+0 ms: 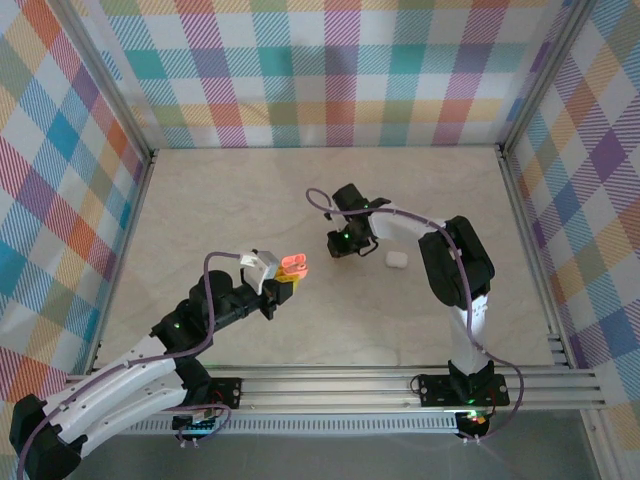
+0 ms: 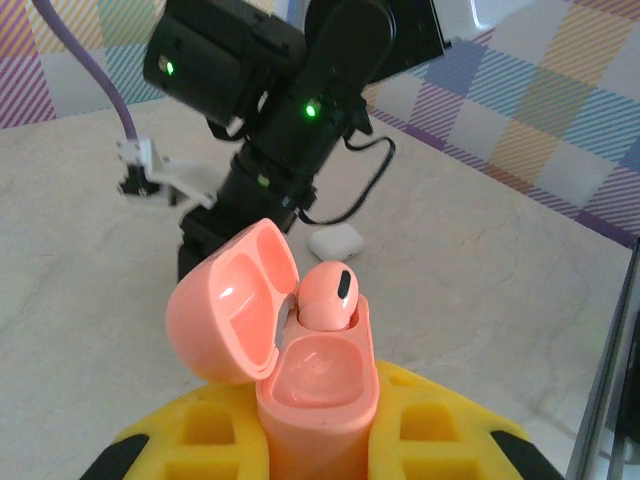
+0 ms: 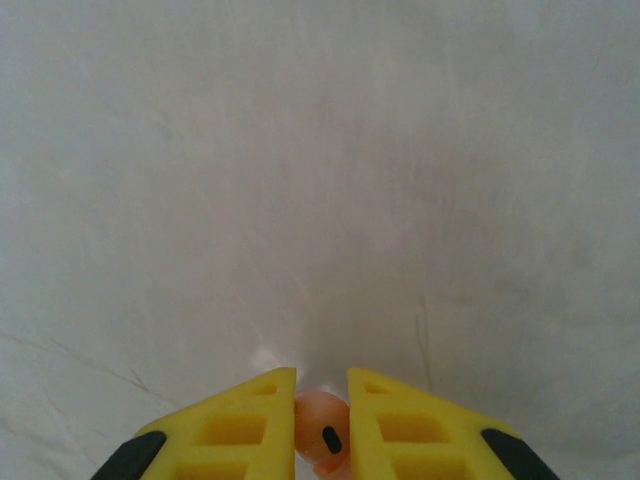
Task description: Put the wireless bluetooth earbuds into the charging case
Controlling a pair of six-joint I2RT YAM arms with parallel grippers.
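Observation:
My left gripper [image 2: 318, 425] is shut on a salmon-pink charging case [image 2: 318, 385] and holds it upright with its lid [image 2: 232, 300] swung open to the left. One pink earbud [image 2: 326, 294] sits in the far slot; the near slot is bare. In the top view the case [image 1: 296, 265] is held above the table, left of centre. My right gripper [image 3: 321, 385] is shut on a second pink earbud [image 3: 322, 436], pinched between its yellow fingers [image 3: 240, 425] just over the tabletop. In the top view the right gripper [image 1: 346, 244] points down, to the right of the pink case and apart from it.
A closed white case [image 1: 396, 260] lies on the beige table [image 1: 220, 210] just right of the right gripper, also seen behind the pink case as the white case [image 2: 334, 240]. The right arm's black wrist [image 2: 285, 140] stands beyond the pink case. Checked walls enclose the table.

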